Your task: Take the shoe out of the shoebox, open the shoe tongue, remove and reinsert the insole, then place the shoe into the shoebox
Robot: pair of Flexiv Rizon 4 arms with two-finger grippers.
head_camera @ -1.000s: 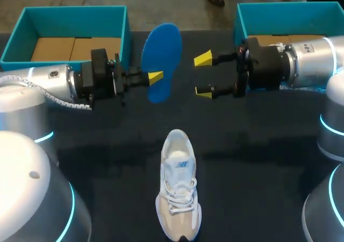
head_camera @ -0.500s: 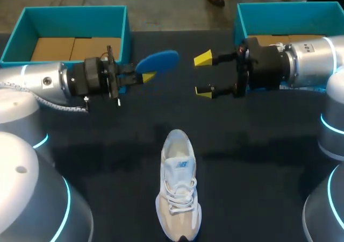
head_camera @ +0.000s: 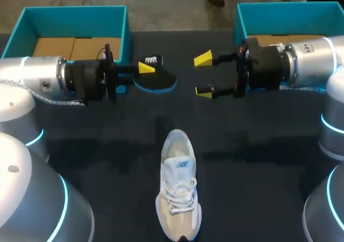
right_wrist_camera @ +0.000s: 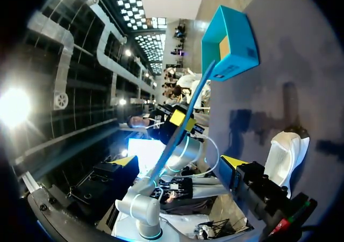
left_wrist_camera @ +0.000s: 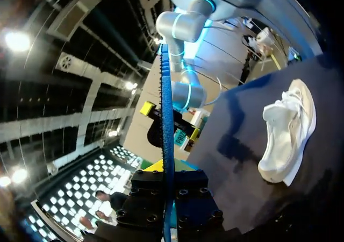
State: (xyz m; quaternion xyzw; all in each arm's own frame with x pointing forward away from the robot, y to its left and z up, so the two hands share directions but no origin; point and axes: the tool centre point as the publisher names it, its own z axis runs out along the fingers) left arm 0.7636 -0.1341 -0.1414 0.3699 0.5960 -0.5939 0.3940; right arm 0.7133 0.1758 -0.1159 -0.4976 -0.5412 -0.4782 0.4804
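Both end effectors are hovering: the left end effector (head_camera: 144, 70) is pinching the insole (head_camera: 157, 82) by its edge, the shoe (head_camera: 178, 185) is lying on the surface (head_camera: 258, 161), the right end effector (head_camera: 203, 76) is gaping empty. That thin pinch is risking a slip; the insole is now showing dark, earlier blue.

A table (head_camera: 258, 161) with a matte, near-black top fills the head view from 3 o'clock round through 6 to 9 o'clock, and its far edge runs straight across near 12 o'clock. Light falls from above and is soft: a faint, darker band of shadow lies across the middle of the top. In the left wrist view the same top shows deep navy at 3 to 5 o'clock. In the right wrist view it looks paler grey at 1 to 4 o'clock, with blurred shadow patches.
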